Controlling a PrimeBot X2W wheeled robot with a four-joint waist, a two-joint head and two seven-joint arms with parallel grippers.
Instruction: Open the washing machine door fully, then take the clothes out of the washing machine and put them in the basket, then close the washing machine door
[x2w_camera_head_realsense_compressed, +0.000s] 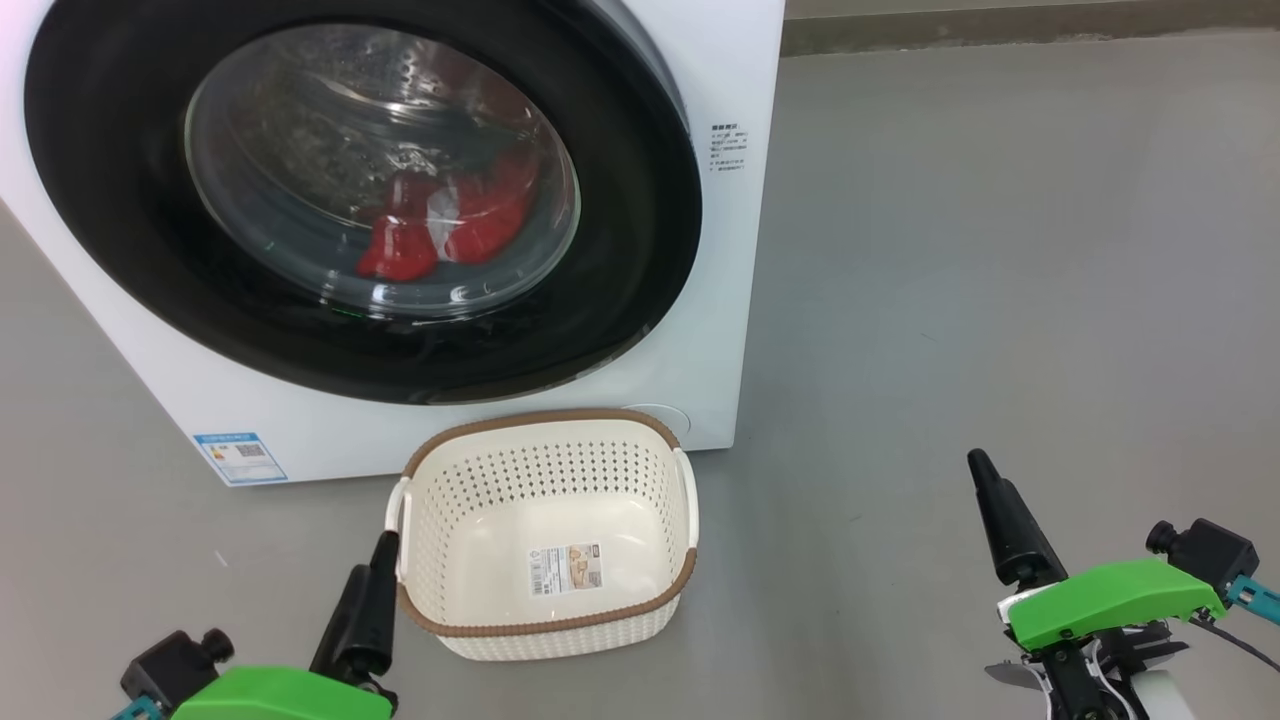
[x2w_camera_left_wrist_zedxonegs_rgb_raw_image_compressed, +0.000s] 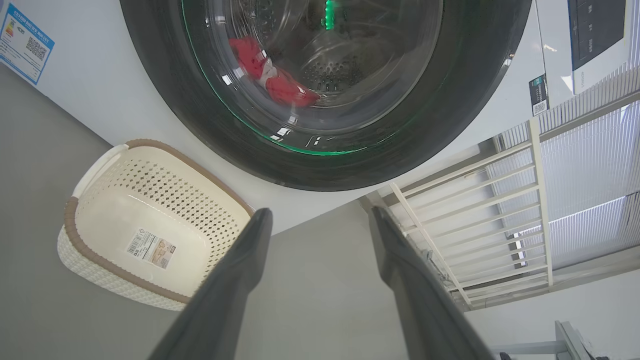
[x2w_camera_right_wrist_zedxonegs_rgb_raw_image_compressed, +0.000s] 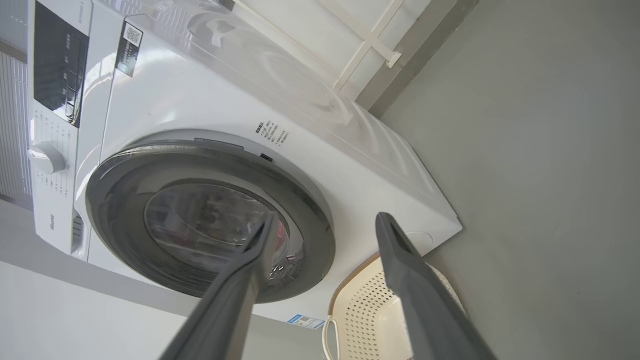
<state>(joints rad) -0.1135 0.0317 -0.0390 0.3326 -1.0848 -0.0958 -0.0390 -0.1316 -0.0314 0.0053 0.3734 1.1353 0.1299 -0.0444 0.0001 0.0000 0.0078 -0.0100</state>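
The washing machine (x2w_camera_head_realsense_compressed: 700, 200) stands on the grey floor (x2w_camera_head_realsense_compressed: 1000, 250), a big white box with a small blue label (x2w_camera_head_realsense_compressed: 240, 457) at its lower corner; the washing machine door (x2w_camera_head_realsense_compressed: 110, 200) stands slightly ajar at the front, its wide black frame ringing the clear glass bowl; through that glass the clothes (x2w_camera_head_realsense_compressed: 440, 225) show as a bright red heap with a white patch, resting low in the steel drum; the basket (x2w_camera_head_realsense_compressed: 545, 417) sits upright on the floor just in front of the machine, below the door, with a paper sticker on its bottom; the left fingers (x2w_camera_left_wrist_zedxonegs_rgb_raw_image_compressed: 232, 280) are released, spread apart with nothing between them, low beside the basket's left handle, and whether one tip touches that handle cannot be told; from the left wrist they point up toward the lower edge of the door; the right fingers (x2w_camera_right_wrist_zedxonegs_rgb_raw_image_compressed: 412, 285) are likewise released and bare, hanging over open floor well to the right of the basket and apart from the machine; from the right wrist the door and the basket's rim lie beyond them
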